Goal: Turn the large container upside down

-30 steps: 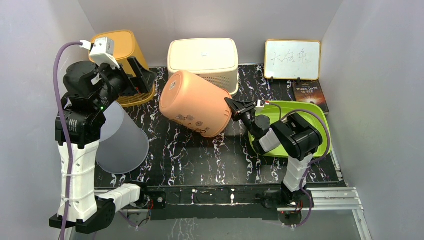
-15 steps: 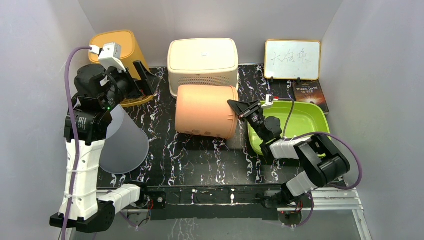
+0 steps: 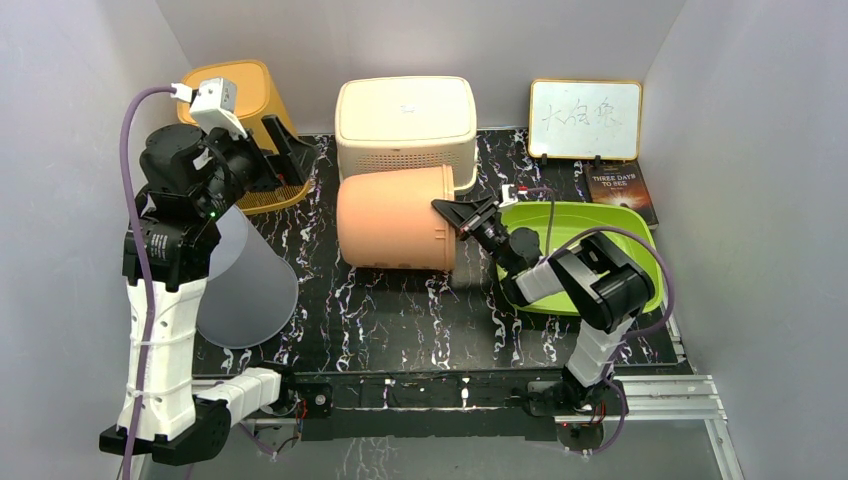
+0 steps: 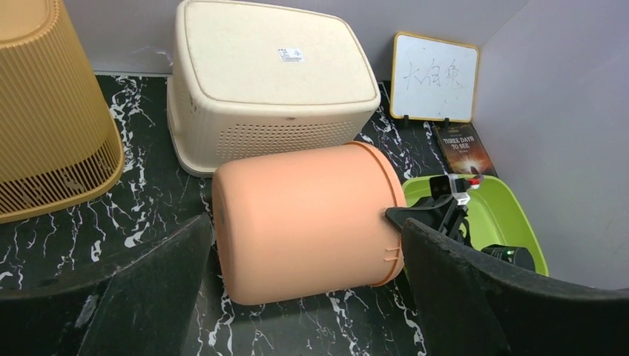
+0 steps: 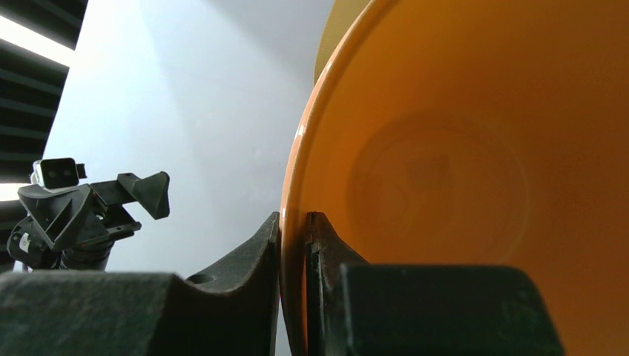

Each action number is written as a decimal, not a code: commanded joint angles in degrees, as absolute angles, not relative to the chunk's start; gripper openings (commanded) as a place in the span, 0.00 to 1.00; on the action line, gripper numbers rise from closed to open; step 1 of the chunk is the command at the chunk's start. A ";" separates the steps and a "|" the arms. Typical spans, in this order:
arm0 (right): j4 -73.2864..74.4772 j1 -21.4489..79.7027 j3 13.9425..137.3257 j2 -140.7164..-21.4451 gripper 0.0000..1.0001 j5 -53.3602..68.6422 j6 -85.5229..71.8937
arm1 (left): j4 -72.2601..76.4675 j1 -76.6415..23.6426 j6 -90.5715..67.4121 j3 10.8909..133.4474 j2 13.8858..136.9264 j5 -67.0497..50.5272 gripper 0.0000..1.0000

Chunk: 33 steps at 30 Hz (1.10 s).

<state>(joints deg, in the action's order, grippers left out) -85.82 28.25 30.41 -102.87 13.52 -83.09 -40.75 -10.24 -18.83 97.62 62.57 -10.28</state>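
Observation:
The large orange container (image 3: pixel 395 220) lies on its side on the black marbled table, mouth facing right, base to the left. My right gripper (image 3: pixel 452 212) is shut on its rim, one finger inside and one outside; the right wrist view shows the rim pinched between the fingers (image 5: pixel 293 219) and the container's inside (image 5: pixel 445 185). My left gripper (image 3: pixel 285 150) hangs open and empty up at the back left, apart from the container. In the left wrist view the container (image 4: pixel 304 178) lies beyond the spread fingers (image 4: pixel 148 274).
An upturned cream basket (image 3: pixel 405 115) stands right behind the container. A yellow basket (image 3: pixel 245 95) is at the back left, a translucent upturned bucket (image 3: pixel 250 290) at the left. A green tub (image 3: pixel 640 250), a whiteboard (image 3: pixel 585 118) and a book (image 3: pixel 620 188) are on the right.
The container has gone from tilted with its base up to lying flat on its side and shifted a little left. The right gripper kept hold of the rim. The left arm barely moved.

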 commanded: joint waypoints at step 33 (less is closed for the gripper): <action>-104.35 41.94 43.90 -120.40 0.00 -1.49 -105.88 | -44.07 -10.32 -14.40 104.44 66.50 -8.34 0.98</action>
